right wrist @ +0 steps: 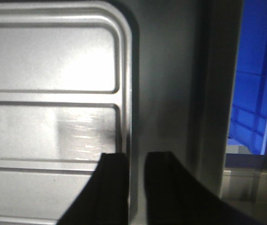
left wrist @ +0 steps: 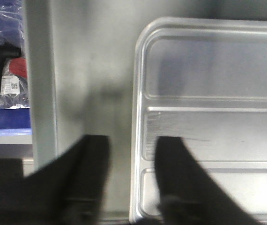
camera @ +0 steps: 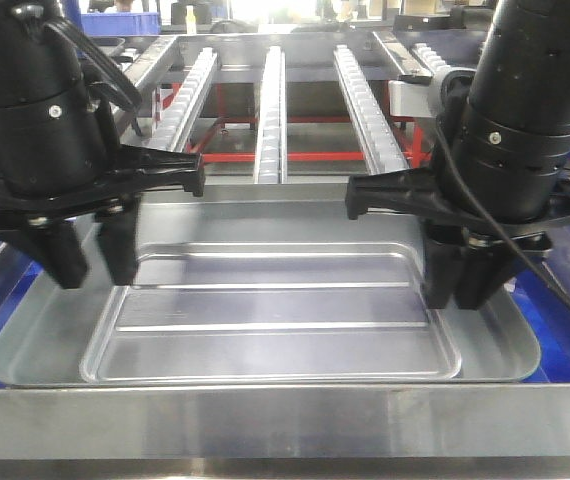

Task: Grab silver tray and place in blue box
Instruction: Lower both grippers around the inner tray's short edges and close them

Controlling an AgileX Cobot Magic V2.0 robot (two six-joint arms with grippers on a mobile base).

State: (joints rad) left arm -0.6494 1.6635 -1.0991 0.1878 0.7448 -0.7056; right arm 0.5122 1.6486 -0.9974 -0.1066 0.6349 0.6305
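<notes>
The silver tray (camera: 275,340) lies flat low in the front view, with a wide sloped rim and a centre panel with two long ridges. Blue box walls (camera: 565,330) show just outside both its short ends. My left gripper (camera: 93,280) is open at the tray's left end. In the left wrist view its fingers straddle the panel's raised border (left wrist: 136,117), one finger on each side. My right gripper (camera: 457,300) is at the right end. Its jaws stand close together with the tray's border (right wrist: 126,93) between them. The blue box (right wrist: 255,93) lies beyond the rim.
A metal bar (camera: 285,420) runs along the front edge. Behind the tray are roller conveyor rails (camera: 270,110) over a red frame (camera: 315,155). A clear bag with a black handle (left wrist: 2,65) lies on blue left of the tray's rim.
</notes>
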